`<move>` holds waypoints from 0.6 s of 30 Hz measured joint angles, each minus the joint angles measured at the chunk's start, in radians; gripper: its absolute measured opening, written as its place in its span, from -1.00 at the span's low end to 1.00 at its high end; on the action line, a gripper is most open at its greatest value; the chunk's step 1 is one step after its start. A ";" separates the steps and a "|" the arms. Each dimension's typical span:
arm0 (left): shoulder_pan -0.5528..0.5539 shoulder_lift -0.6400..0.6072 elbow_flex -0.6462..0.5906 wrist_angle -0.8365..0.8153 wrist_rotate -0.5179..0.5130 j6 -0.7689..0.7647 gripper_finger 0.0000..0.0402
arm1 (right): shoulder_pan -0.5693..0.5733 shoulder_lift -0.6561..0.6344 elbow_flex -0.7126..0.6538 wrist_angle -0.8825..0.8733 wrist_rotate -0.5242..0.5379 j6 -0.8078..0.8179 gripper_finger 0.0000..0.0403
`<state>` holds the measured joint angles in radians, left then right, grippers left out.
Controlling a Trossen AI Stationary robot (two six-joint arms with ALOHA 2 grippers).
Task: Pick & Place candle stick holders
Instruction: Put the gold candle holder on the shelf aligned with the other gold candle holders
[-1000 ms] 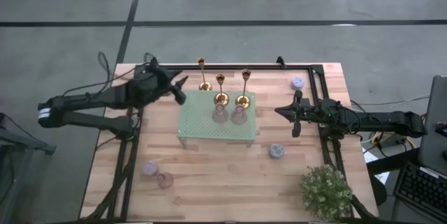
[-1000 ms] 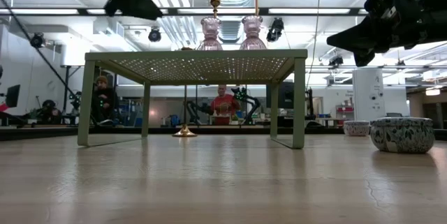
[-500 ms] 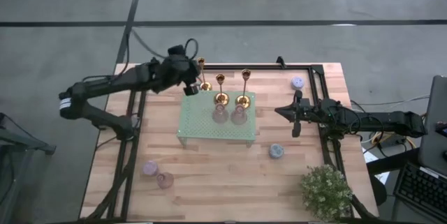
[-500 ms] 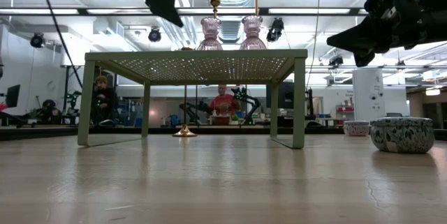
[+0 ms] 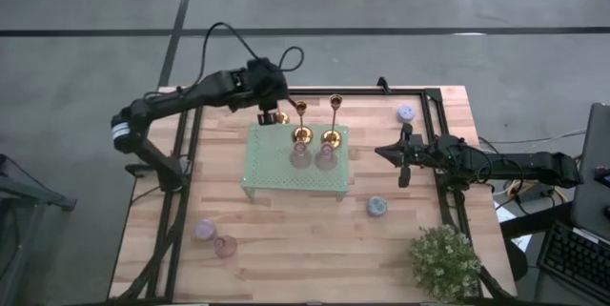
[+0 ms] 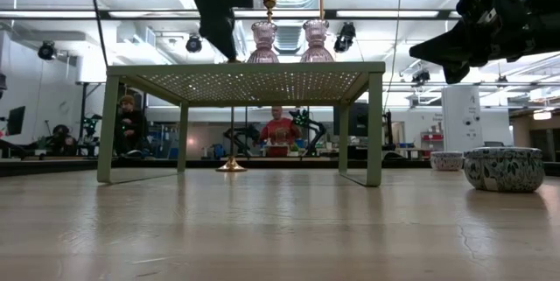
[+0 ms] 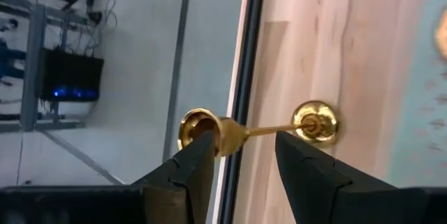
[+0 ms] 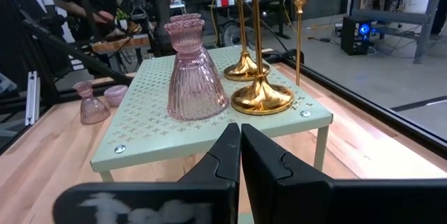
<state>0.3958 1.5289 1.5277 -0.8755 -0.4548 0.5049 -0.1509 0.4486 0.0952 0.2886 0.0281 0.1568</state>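
**Operator:** My left gripper (image 5: 270, 113) hangs over the far edge of the table (image 5: 286, 249), fingers (image 7: 192, 165) parted, straddling the stem of the lone candlestick (image 7: 258, 129) without pressing on it. That candlestick stands on the wood just behind the green perforated stand (image 5: 272, 168).

**Spotter:** And the other candle stick holders?

**Operator:** Two more brass ones (image 5: 302, 134) (image 5: 332, 138) stand upright on the stand's far side, with two pink ribbed glass pieces (image 8: 193, 77) just in front of them.

**Spotter:** Right side?

**Operator:** My right gripper (image 5: 404, 153) waits in the air off the stand's right end, fingers pressed together on nothing. A blue patterned bowl (image 6: 502, 168) sits near it.
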 joint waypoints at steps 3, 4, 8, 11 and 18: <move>0.014 0.017 0.006 0.000 -0.008 0.000 -0.22 | 0.000 0.000 0.000 0.000 0.000 0.000 -0.96; 0.017 0.018 0.007 0.000 -0.009 0.000 -0.22 | 0.000 0.000 0.000 0.000 0.000 0.000 -0.96; 0.033 0.011 0.007 0.000 -0.010 0.001 -0.22 | 0.000 0.000 0.000 0.000 0.000 0.000 -0.96; 0.045 -0.001 0.007 0.000 -0.004 0.000 -0.23 | 0.000 0.000 0.000 0.000 0.000 0.000 -0.96; 0.068 0.033 0.006 0.002 0.114 -0.016 -0.23 | 0.000 -0.001 0.000 0.000 0.000 0.000 -0.96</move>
<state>0.4637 1.5616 1.5341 -0.8737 -0.3411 0.4885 -0.1513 0.4479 0.0952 0.2888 0.0282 0.1566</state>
